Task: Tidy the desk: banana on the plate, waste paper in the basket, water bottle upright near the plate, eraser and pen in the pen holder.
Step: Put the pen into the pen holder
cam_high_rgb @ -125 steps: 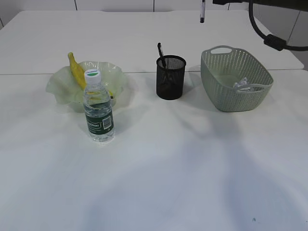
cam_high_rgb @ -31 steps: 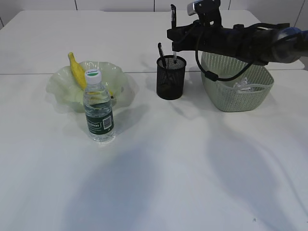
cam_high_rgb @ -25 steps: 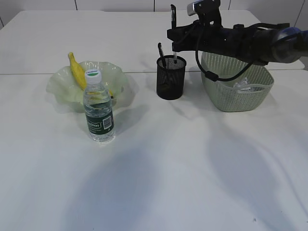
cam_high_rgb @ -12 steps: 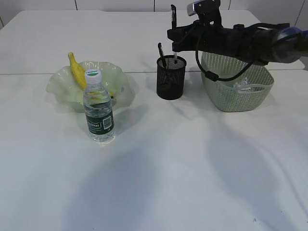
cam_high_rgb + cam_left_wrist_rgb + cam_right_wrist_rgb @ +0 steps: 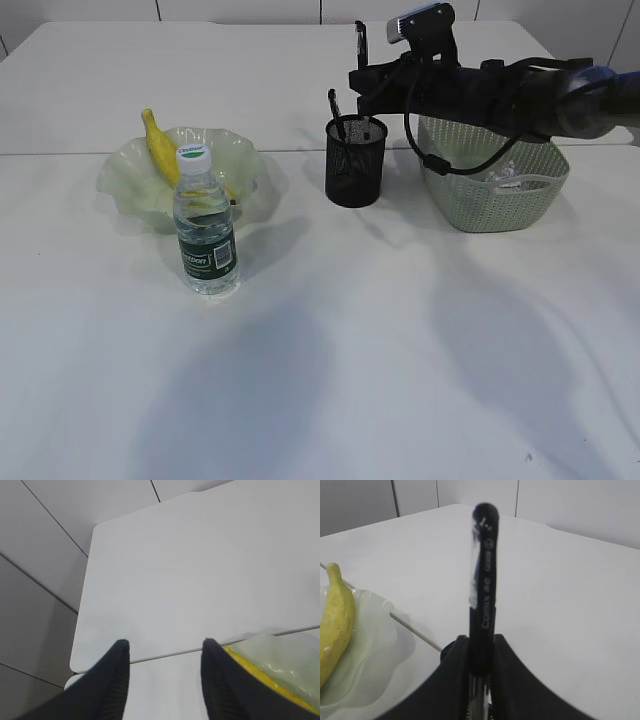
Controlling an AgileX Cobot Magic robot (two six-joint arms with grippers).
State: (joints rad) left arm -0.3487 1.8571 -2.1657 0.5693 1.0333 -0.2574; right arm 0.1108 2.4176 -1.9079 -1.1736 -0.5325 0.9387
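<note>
White table point(image 5: 330, 380) and grey panelled wall; right end effector point(image 5: 479, 652) clamps pen point(image 5: 483, 580)

Bottle point(image 5: 205, 225) before plate point(image 5: 125, 180); holder point(image 5: 354, 160) left of basket point(image 5: 490, 165).

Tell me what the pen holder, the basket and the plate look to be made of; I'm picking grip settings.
Pen holder: apparently black metal mesh, matte; its wall shows a fine see-through grid.
Basket: likely molded plastic, grey-green, matte; regular woven-look holes and cut-out handles.
Plate: glass or clear plastic, glossy and translucent pale green, with a wavy rim; which of the two is unclear.
</note>
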